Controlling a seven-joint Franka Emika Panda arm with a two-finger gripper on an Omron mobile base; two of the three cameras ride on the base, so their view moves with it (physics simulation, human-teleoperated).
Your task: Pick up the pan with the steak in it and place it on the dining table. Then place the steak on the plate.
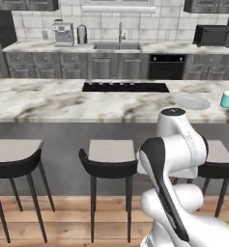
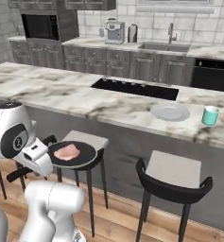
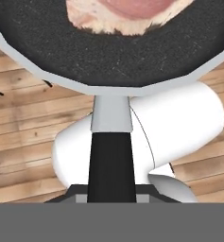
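My gripper [image 2: 45, 159] is shut on the short black handle [image 3: 111, 163] of the pan [image 2: 73, 155], holding it level in the air over a stool, below and in front of the dining table [image 2: 61, 94]. The pink steak [image 2: 66, 151] lies inside the pan, and in the hand view the steak [image 3: 127, 14] sits near the pan's [image 3: 108, 56] middle. My gripper [image 3: 111, 197] clasps the handle's middle. The pale plate [image 2: 169, 112] rests on the marble top to the right, also seen as the plate [image 1: 191, 102] on the dining table [image 1: 63, 103].
A teal cup [image 2: 210, 116] stands right of the plate, the same cup [image 1: 227, 99] near the table's right end. A black cooktop [image 2: 137, 89] is set into the top's far side. Bar stools [image 2: 172, 177] line the table's front. My own arm [image 1: 174, 159] blocks the lower right.
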